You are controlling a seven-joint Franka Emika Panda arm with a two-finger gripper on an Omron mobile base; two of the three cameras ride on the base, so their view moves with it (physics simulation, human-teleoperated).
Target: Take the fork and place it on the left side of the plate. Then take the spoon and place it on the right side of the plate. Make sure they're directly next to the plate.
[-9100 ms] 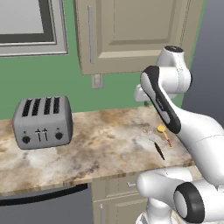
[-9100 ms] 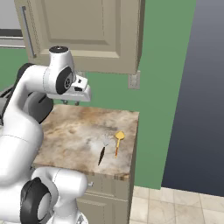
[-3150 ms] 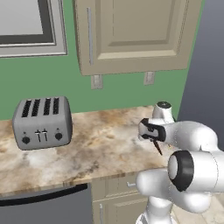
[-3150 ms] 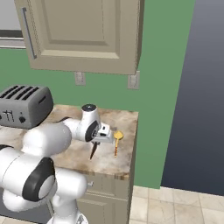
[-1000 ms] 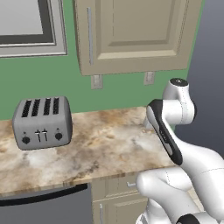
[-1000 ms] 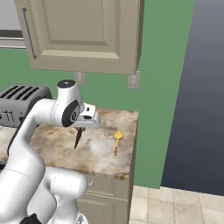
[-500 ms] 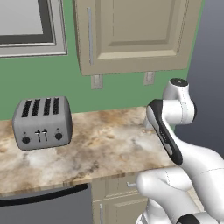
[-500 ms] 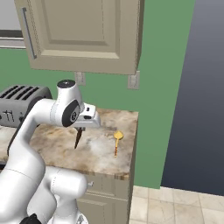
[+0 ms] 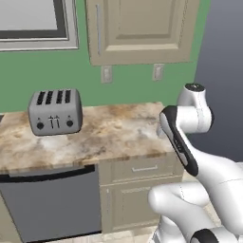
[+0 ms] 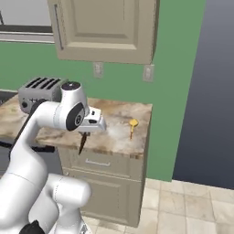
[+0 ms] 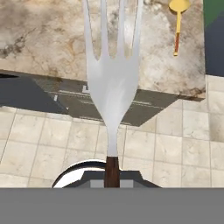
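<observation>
Gripper [image 10: 85,132] clamped on the fork [image 10: 82,144], which hangs from it handle-down in front of the counter edge in the right base view; the spoon [image 10: 132,125] lies flat on the counter [image 10: 116,137] near its right end, well apart from the fork; no plate shows here, so my judgement is that the carry should stay slow and level until the plate comes into sight, and the fork should then be lowered flat, its length running along the plate's left edge and just beside the rim, before the fingers part.

Left base view: the white arm [image 9: 182,142] folds up at the right end of the counter [image 9: 95,137]; a grey four-slot toaster [image 9: 54,111] stands well to the left; beige cupboard doors hang above a green wall; the counter top is mottled tan stone, smooth and hard, so I would expect a dropped fork to slide or bounce.

Hand view: the fork [image 11: 111,78] rises from the grip by its thin dark handle, which widens into a pale, glossy, four-tined head; the spoon [image 11: 178,24] has a round yellow bowl and a slim orange handle; below the counter edge lies a pale tiled floor [image 11: 175,148]; the grip sits high on the handle, close to the head, so the handle's free end may swing if the wrist turns fast.
</observation>
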